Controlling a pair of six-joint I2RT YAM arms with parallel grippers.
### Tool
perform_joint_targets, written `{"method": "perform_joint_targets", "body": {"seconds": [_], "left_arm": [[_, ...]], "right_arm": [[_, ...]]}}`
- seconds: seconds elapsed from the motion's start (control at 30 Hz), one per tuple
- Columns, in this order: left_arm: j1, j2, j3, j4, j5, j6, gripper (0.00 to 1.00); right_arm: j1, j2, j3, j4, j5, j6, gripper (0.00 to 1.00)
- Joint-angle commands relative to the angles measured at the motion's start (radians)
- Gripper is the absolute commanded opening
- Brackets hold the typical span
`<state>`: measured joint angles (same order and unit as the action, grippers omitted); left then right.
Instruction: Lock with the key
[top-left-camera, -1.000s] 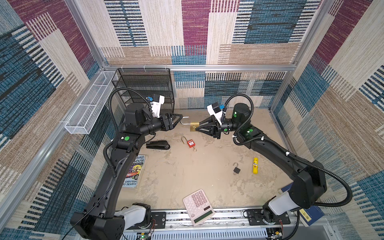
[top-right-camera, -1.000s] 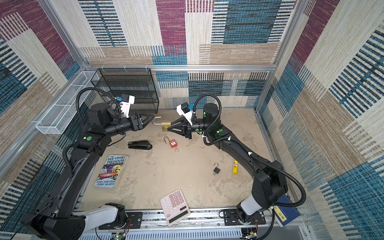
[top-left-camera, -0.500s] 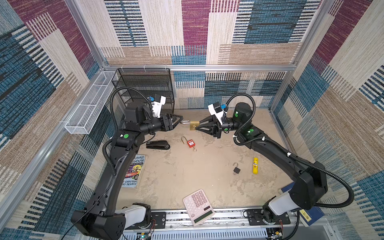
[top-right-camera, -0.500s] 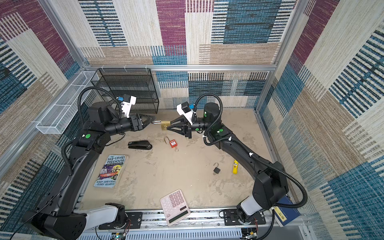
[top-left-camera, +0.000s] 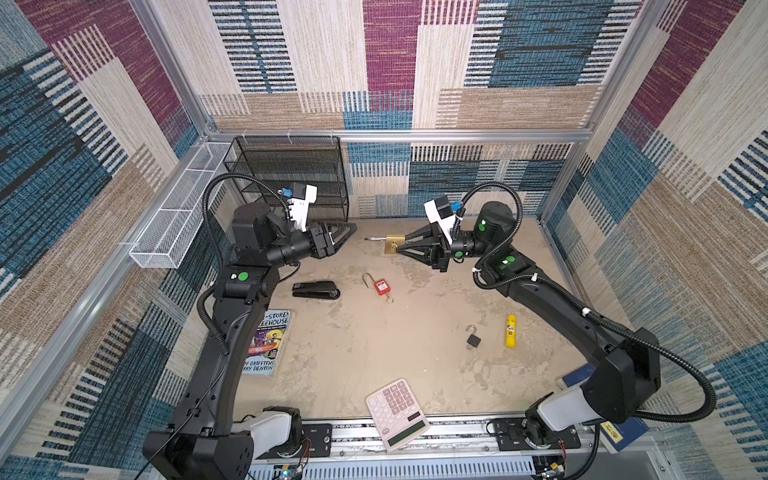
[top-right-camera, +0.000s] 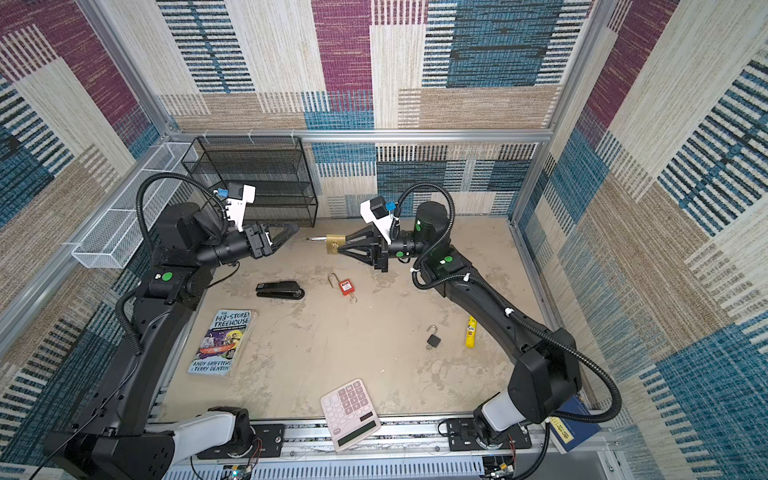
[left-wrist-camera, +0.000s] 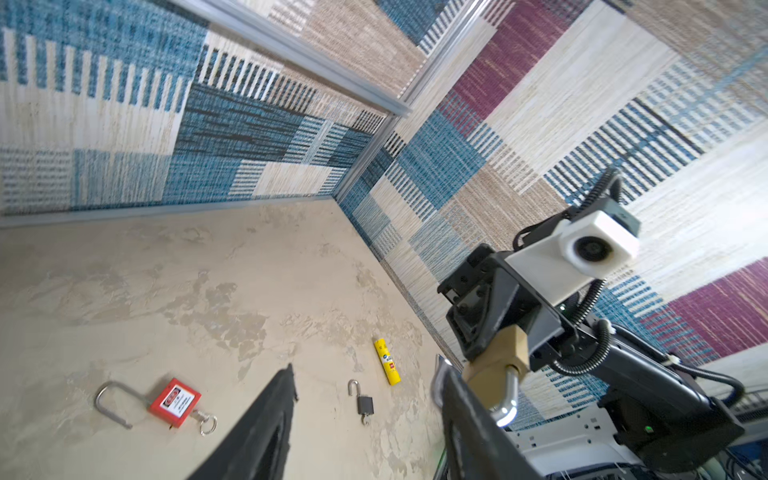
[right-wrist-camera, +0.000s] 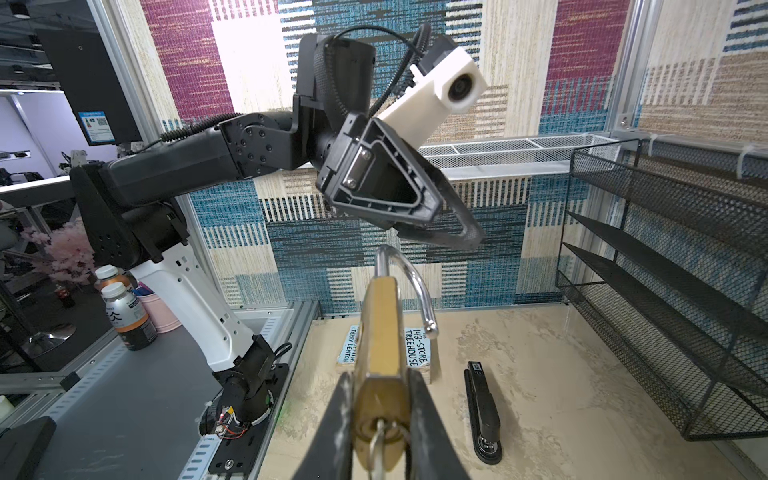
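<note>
My right gripper (top-left-camera: 400, 247) (right-wrist-camera: 380, 380) is shut on a brass padlock (top-left-camera: 394, 244) (top-right-camera: 335, 244) (right-wrist-camera: 380, 328), held above the table at the back middle. The silver shackle (right-wrist-camera: 415, 286) stands open, its free end clear of the body, pointing toward my left gripper. A key (right-wrist-camera: 377, 446) on a ring sits in the keyhole at the lock's base, between the jaws. My left gripper (top-left-camera: 347, 236) (top-right-camera: 287, 237) (left-wrist-camera: 365, 365) is open and empty, a short gap left of the shackle. In the left wrist view the padlock (left-wrist-camera: 498, 357) lies just beyond one finger (left-wrist-camera: 469, 424).
On the table lie a red padlock (top-left-camera: 381, 286), a black stapler (top-left-camera: 316, 289), a book (top-left-camera: 268, 345), a small black padlock (top-left-camera: 473, 340), a yellow tube (top-left-camera: 510, 331) and a pink calculator (top-left-camera: 397, 413). A black mesh shelf (top-left-camera: 291, 178) and white wire basket (top-left-camera: 178, 216) stand back left.
The gap between the two grippers has widened: my left gripper drew back to the left from the shackle, and the right gripper with the padlock shifted slightly right.
</note>
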<state>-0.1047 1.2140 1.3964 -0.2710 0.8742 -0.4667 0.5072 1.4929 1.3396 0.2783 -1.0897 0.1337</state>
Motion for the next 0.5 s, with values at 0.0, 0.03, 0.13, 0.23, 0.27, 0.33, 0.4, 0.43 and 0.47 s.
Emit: {"method": "perform_joint_targets", "body": {"seconds": [0.0,0.03,0.13,0.23,0.27,0.33,0.4,0.43,0.47], "left_arm": [[0.005,-0.004,-0.008,0.157,0.112,-0.014,0.58],[0.005,-0.005,-0.017,0.188,0.13,-0.012,0.58],[0.003,-0.015,-0.039,0.271,0.169,0.017,0.58],[0.002,-0.004,-0.021,0.266,0.23,0.054,0.59],[-0.001,-0.001,-0.015,0.265,0.24,0.059,0.59],[-0.009,-0.001,-0.015,0.266,0.247,0.085,0.59],[-0.018,-0.002,-0.019,0.265,0.253,0.107,0.6],[-0.02,0.001,-0.019,0.265,0.254,0.112,0.6],[-0.021,0.005,-0.019,0.265,0.259,0.116,0.6]], "right_arm": [[-0.013,-0.017,0.0,0.089,-0.018,0.068,0.0],[-0.018,-0.02,0.0,0.091,-0.018,0.078,0.0],[-0.027,-0.02,-0.002,0.114,-0.031,0.117,0.0],[-0.032,-0.02,0.004,0.13,-0.05,0.145,0.0],[-0.033,-0.016,0.011,0.131,-0.061,0.151,0.0],[-0.034,-0.008,0.026,0.127,-0.076,0.159,0.0],[-0.035,0.002,0.037,0.134,-0.089,0.168,0.0],[-0.035,0.007,0.041,0.139,-0.094,0.175,0.0],[-0.034,0.011,0.044,0.142,-0.096,0.183,0.0]]}}
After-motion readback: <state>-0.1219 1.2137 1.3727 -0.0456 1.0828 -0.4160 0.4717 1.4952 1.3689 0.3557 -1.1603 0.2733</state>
